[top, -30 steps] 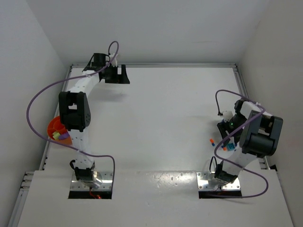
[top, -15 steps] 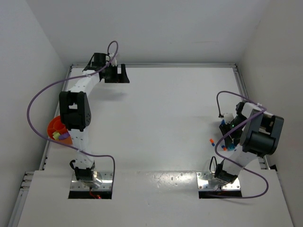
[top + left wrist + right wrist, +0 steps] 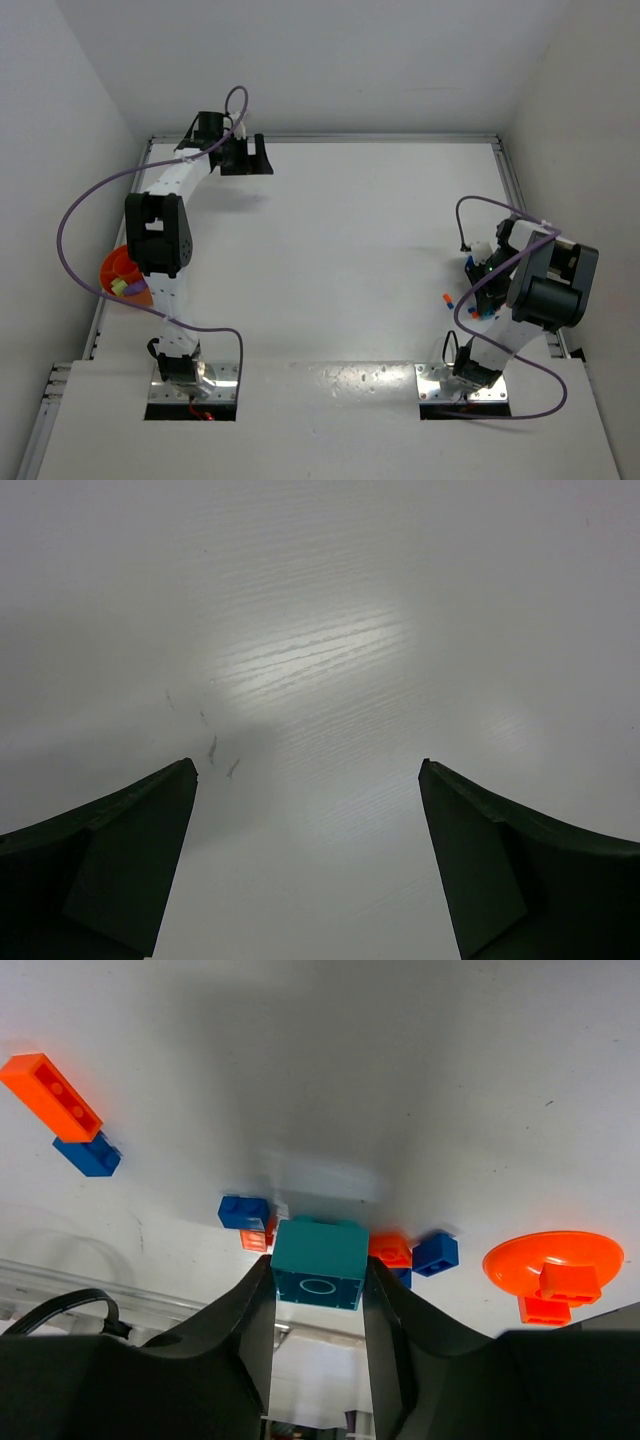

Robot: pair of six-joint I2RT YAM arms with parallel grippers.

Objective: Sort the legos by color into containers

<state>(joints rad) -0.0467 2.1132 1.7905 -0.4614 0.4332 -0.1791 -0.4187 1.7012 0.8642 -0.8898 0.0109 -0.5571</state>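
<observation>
In the right wrist view my right gripper (image 3: 320, 1266) is shut on a teal lego (image 3: 320, 1256), a finger pressed against each side of it, just above the table. Loose legos lie around it: an orange one (image 3: 50, 1095), blue ones (image 3: 88, 1154) (image 3: 243, 1211) (image 3: 436, 1253) and another orange one (image 3: 392, 1250). From above, the right gripper (image 3: 482, 290) sits at the table's right edge beside small legos (image 3: 448, 298). The orange bowl (image 3: 113, 267), one of the containers, lies far left, holding lime and purple legos (image 3: 122, 286). My left gripper (image 3: 247, 157) (image 3: 310, 770) is open over bare table.
A round orange disc (image 3: 553, 1258) with two orange bricks (image 3: 570, 1282) on or beside it lies right of the right gripper. The left arm (image 3: 155, 235) partly covers the bowl. A metal rail (image 3: 515, 185) runs along the table's right edge, close to the right arm.
The right gripper's fingers have come together onto the teal lego, and the right wrist has shifted slightly. The left arm has not moved.
</observation>
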